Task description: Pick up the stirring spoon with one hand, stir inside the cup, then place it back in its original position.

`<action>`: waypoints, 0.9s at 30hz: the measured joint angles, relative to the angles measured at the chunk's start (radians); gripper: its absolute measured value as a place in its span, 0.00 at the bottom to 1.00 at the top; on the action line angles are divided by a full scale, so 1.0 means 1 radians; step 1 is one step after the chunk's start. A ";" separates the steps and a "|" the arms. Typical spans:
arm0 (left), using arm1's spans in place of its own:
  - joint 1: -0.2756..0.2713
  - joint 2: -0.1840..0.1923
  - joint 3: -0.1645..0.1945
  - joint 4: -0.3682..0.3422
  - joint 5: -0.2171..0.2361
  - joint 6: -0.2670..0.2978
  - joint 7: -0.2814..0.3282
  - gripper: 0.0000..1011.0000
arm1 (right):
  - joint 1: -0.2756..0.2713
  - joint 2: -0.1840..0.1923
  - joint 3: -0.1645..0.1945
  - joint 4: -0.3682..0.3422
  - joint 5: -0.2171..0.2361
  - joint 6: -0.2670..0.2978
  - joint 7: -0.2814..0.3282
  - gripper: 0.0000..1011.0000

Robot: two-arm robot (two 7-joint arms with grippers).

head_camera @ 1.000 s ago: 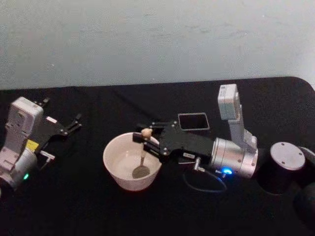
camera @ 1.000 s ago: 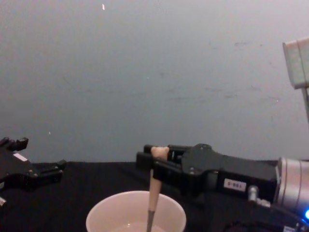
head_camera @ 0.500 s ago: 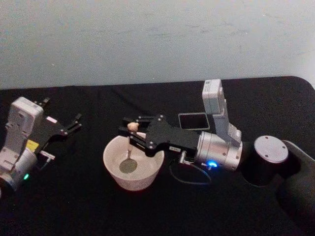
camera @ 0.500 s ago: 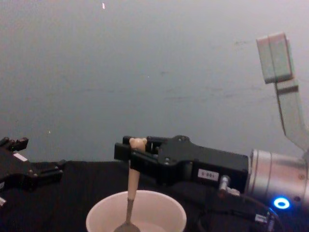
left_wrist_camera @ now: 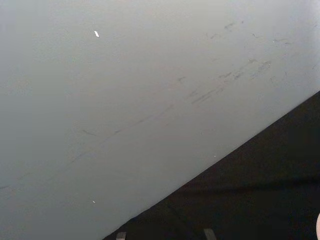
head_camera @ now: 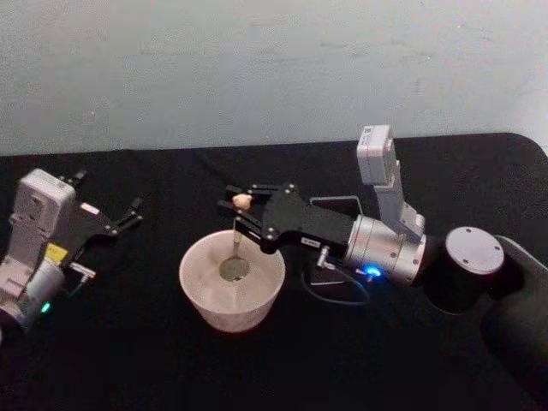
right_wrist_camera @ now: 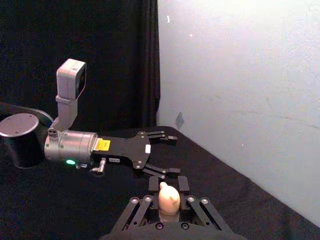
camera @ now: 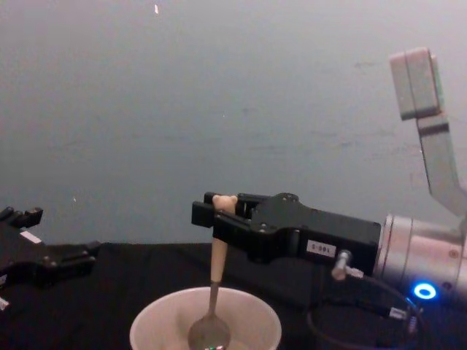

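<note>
The slim, bear-headed cream stirring spoon [camera: 216,270] was clamped upright in the black right gripper [head_camera: 238,210], its metal bowl lowered inside the wide cream-white cup [head_camera: 227,312]. The black left gripper [head_camera: 120,218] was parked spread-fingered, well apart at the left.

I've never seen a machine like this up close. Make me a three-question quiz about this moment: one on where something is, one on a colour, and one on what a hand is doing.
1. Where is the round end of the stirring spoon?
A. down inside the cup
B. lying flat beside it
C. raised high above it

2. What colour is the cup?
A. blue
B. cream-white
C. red

3. What is the left hand doing?
A. gripping the spoon
B. gripping the cup
C. resting open off to the side, holding nothing

Answers:
1 A: the right hand holds the spoon upright by its bear-head top, with its metal bowl low in the cup.
2 B: the cup's wall and rim are cream-white against the black cloth.
3 C: its fingers are spread, with nothing between them.
</note>
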 joint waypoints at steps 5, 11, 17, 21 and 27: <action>0.000 0.000 0.000 0.000 0.000 0.000 0.000 0.99 | -0.007 0.010 0.010 -0.006 -0.005 -0.001 -0.008 0.21; 0.000 0.000 0.000 0.000 0.000 0.000 0.000 0.99 | -0.024 0.032 0.021 -0.032 -0.006 0.007 -0.011 0.21; 0.000 0.000 0.000 0.000 0.000 0.000 0.000 0.99 | -0.061 0.068 0.028 -0.086 0.005 0.030 -0.009 0.21; 0.000 0.000 0.000 0.000 0.000 0.000 0.000 0.99 | -0.085 0.089 0.028 -0.122 0.017 0.047 -0.005 0.21; 0.000 0.000 0.000 0.000 0.000 0.000 0.000 0.99 | -0.106 0.103 0.011 -0.160 0.031 0.065 0.013 0.21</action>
